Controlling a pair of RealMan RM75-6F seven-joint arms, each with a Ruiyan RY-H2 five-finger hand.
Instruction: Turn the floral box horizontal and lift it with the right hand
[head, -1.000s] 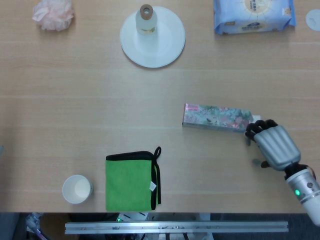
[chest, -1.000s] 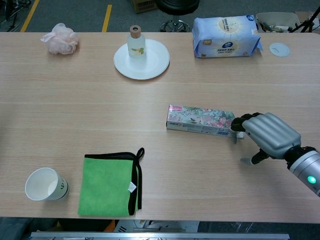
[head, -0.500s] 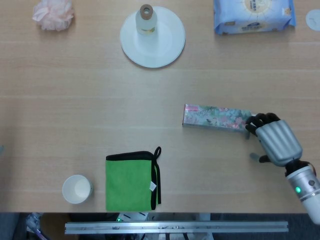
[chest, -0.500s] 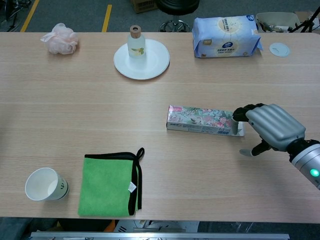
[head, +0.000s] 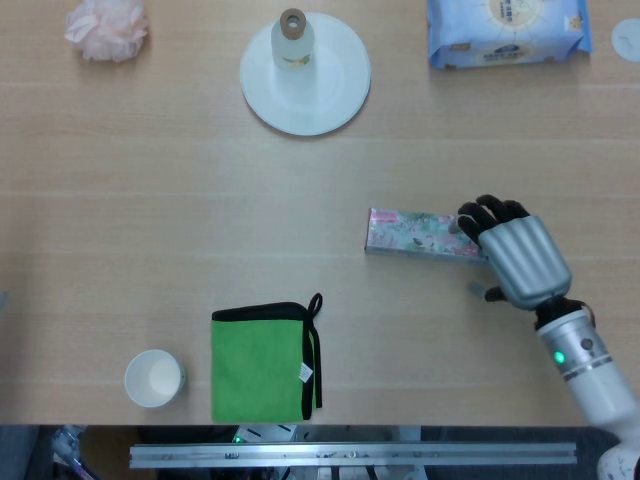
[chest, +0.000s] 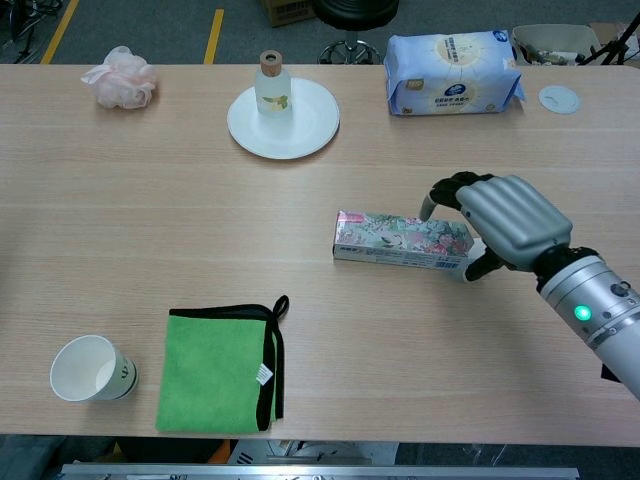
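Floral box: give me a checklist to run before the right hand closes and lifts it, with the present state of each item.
1. Floral box lies flat on the table, long side horizontal: ok.
2. Right hand is over the box's right end, fingers past the far edge, thumb on the near side: ok.
3. Fingers closed firmly on the box: not yet; the chest view shows them arched above it.
4. Nothing close beside the box; the green cloth, plate and tissue pack are well apart: ok.
5. Grasp near the box's middle: not ok, it is at one end, so the box may tip.
6. Left hand out of the way: ok, not in view.
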